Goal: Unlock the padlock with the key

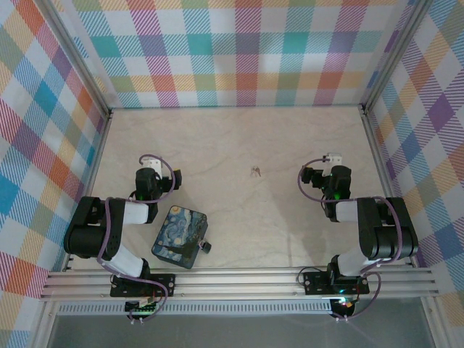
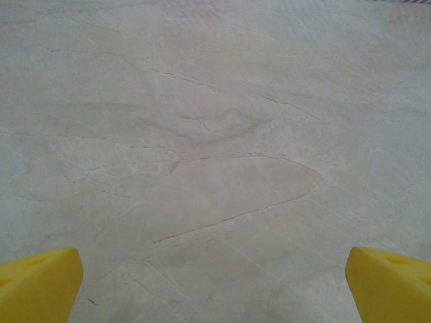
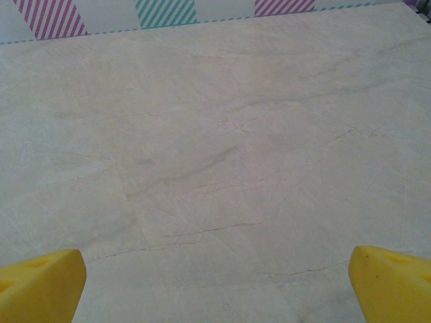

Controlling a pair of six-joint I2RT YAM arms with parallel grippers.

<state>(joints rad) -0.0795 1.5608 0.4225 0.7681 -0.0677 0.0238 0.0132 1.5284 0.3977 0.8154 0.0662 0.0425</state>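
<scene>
In the top view the key (image 1: pixel 255 172), tiny and silvery, lies flat on the pale table midway between the two arms. The padlock (image 1: pixel 205 247), small and dark, sits against the right edge of the blue-and-yellow swirl-painted box (image 1: pixel 177 235) near the left arm's base. My left gripper (image 1: pixel 150 168) points away over the table, left of the key. My right gripper (image 1: pixel 332 161) stands to the key's right. Both are open: in each wrist view the yellow fingertips (image 2: pixel 40 286) (image 3: pixel 40 282) sit far apart over bare table, with nothing between them (image 2: pixel 215 286) (image 3: pixel 215 286).
Plaid-patterned walls (image 1: pixel 239 51) close in the table at the back and both sides. An aluminium rail (image 1: pixel 239 283) runs along the near edge at the arm bases. Open table surface (image 1: pixel 239 138) stretches beyond the key.
</scene>
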